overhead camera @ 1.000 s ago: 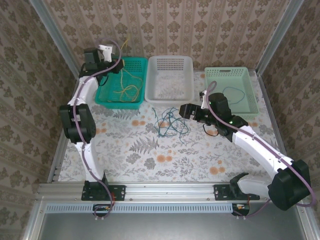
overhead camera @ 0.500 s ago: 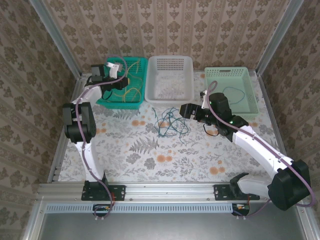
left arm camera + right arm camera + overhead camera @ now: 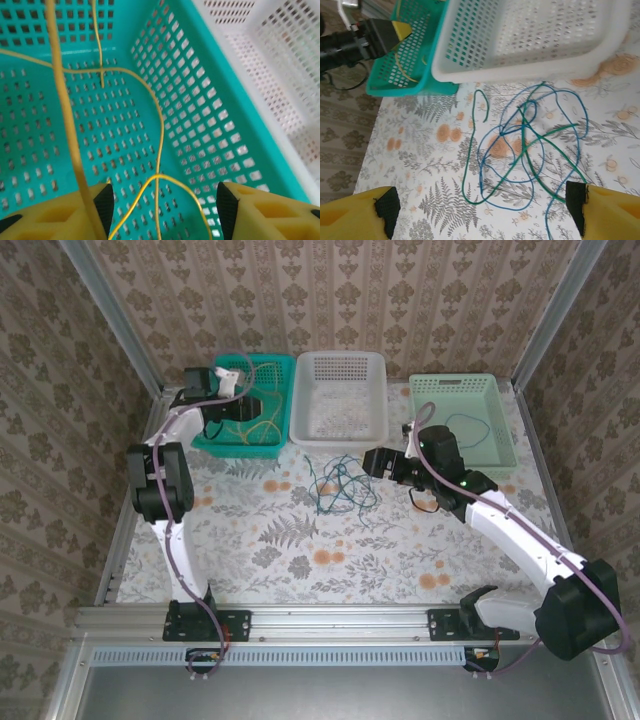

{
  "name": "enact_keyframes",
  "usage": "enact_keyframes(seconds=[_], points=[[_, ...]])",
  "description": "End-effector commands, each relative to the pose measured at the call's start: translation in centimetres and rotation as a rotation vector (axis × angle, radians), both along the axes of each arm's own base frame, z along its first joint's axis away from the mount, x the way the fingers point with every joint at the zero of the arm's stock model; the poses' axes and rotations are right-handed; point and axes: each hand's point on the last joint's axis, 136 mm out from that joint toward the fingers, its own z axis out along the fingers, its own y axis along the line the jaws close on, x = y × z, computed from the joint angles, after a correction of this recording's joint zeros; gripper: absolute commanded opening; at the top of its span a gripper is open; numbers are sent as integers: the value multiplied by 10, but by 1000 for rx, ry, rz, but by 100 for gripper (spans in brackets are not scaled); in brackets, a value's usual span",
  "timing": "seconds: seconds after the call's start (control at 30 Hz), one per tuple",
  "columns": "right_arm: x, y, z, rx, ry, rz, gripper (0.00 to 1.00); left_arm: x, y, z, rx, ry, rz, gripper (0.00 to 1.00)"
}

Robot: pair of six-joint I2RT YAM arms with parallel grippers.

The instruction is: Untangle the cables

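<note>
A yellow cable lies in loose loops on the floor of the teal basket. My left gripper hangs low inside that basket, open, its jaws wide apart either side of a slack yellow loop. One yellow strand crosses in front of the left finger. A tangle of blue cable and green cable lies on the table in front of the white basket. My right gripper hovers open just right of the tangle, holding nothing.
The white basket stands between the teal one and a pale green basket, which holds a dark cable. All three line the back wall. The flowered tablecloth stretches toward the arm bases.
My left gripper came down from above the teal basket into it and opened, letting the yellow cable fall slack. The right gripper barely moved.
</note>
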Motion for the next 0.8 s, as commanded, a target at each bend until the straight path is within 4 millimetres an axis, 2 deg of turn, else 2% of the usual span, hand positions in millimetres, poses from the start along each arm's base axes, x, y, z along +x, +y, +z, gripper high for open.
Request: enact_keyframes(seconds=[0.0,0.07,0.13,0.2,0.23,0.4,0.5,0.57,0.67,0.77], points=[[3,-10,-14,-108,47,-8,84,-8,8,26,47,-46,63,64],[4,-8,-25,-151,94,14,80,-11,13,35,61,-67,107,72],[3,-3,-35,-178,132,43,78,-14,18,44,98,-98,164,74],[2,6,-42,-196,153,74,75,-19,22,60,140,-140,237,83],[3,10,-54,-210,181,86,75,-23,22,67,151,-160,263,84],[4,32,-61,-228,167,144,73,-59,-9,110,219,-320,271,96],[0,48,-63,-261,134,216,73,-82,-21,125,225,-340,298,97],[-1,53,-64,-299,127,239,73,-96,-18,127,190,-325,352,99],[-1,57,-66,-308,129,253,74,-115,2,116,166,-255,476,100],[-6,72,-63,-308,92,311,72,-137,7,107,145,-223,513,100]])
